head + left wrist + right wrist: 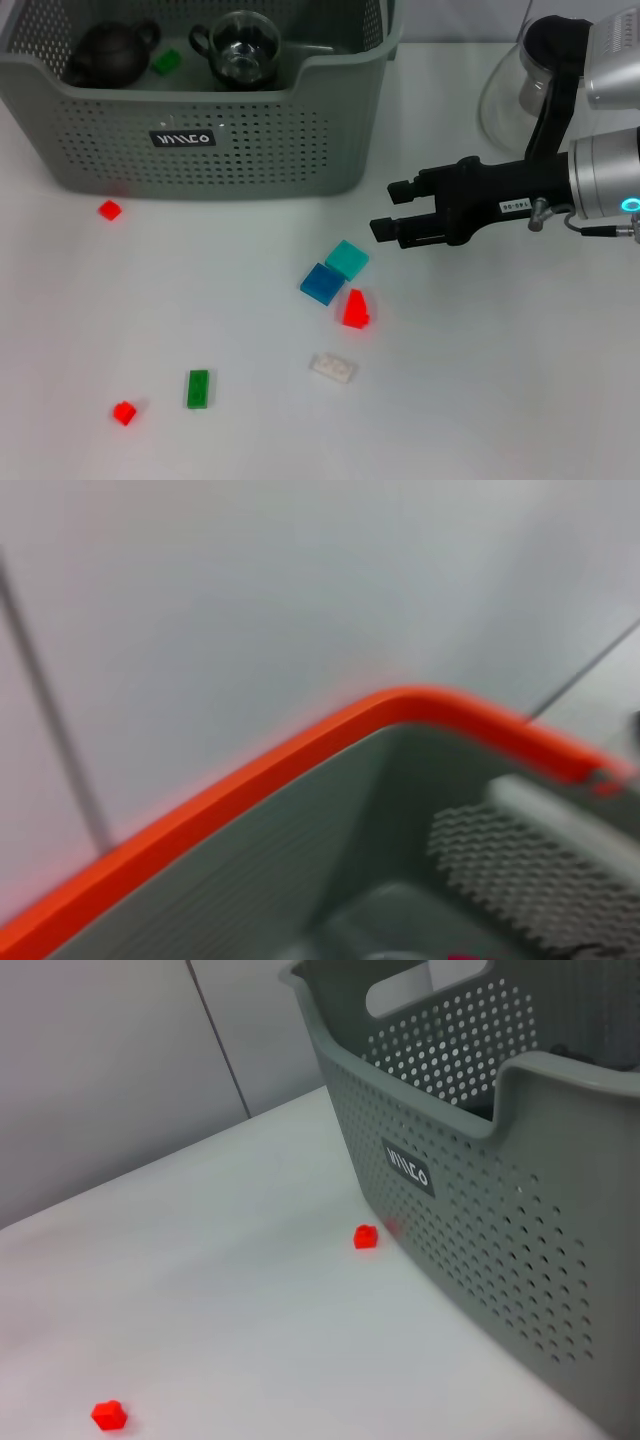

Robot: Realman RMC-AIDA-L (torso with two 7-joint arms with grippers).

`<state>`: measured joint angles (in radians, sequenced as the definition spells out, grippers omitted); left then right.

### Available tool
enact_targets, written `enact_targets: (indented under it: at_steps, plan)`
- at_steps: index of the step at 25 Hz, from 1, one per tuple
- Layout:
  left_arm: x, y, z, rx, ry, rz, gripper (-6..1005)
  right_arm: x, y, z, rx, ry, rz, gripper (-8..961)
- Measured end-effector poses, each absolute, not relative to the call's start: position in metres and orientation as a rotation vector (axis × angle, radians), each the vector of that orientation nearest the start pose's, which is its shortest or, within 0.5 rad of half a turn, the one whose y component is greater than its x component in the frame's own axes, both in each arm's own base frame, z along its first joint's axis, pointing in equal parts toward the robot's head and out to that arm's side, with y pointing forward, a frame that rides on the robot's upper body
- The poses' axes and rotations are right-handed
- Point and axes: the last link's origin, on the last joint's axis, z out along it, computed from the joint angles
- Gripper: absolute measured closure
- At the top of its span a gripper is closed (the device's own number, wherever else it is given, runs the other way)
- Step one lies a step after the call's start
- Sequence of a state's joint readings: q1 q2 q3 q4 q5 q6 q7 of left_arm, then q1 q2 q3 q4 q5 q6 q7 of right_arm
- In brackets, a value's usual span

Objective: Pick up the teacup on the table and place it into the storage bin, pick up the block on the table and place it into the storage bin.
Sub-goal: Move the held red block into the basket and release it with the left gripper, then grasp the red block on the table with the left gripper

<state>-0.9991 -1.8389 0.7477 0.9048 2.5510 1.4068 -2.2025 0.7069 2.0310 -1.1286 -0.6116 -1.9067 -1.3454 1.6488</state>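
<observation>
Several blocks lying loose below the right gripper [392,210], fingers spread, pinching nothing, hovering over the table [520,400]. Teal block [347,259] sitting nearest, just below-left of fingertips, touching blue block [322,284]; red block [355,309] just beyond. Probably going for teal: dropping straight, closing across free edges, avoiding nudging blue. Storage bin [250,150] standing up-left w/ glass teacup [238,47], dark teapot [108,54] already inside. Glass jug [515,90] crowding behind the arm. Left gripper not showing
</observation>
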Motion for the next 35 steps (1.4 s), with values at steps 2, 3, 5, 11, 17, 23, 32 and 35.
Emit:
enact_targets:
  at_steps: [2,3,5,11,17,23,32,35]
  plan:
    - [-0.153,0.485,0.130,-2.374,-0.759,0.055,733,0.205,0.370,-0.042,-2.933,0.658,0.393,269]
    - [-0.154,0.486,0.128,-2.362,-0.757,0.065,728,0.205,0.371,-0.042,-2.934,0.657,0.393,269]
    - [-0.156,0.490,0.127,-2.327,-0.748,0.084,717,0.204,0.371,-0.042,-2.936,0.653,0.392,269]
    - [-0.153,0.483,0.137,-2.348,-0.748,0.081,653,0.203,0.371,-0.041,-2.938,0.645,0.393,269]
    - [-0.135,0.424,0.147,-2.687,-0.637,0.150,524,0.203,0.372,-0.040,-2.934,0.645,0.395,269]
    - [-0.143,0.352,0.139,-2.883,-0.394,0.261,225,0.208,0.372,-0.038,-2.913,0.665,0.399,269]
    - [-0.163,0.312,0.095,-2.944,-0.291,0.513,98,0.207,0.375,-0.033,-2.902,0.669,0.413,267]
    - [-0.175,0.305,0.076,-2.952,-0.249,0.637,113,0.206,0.376,-0.034,-2.898,0.668,0.414,267]
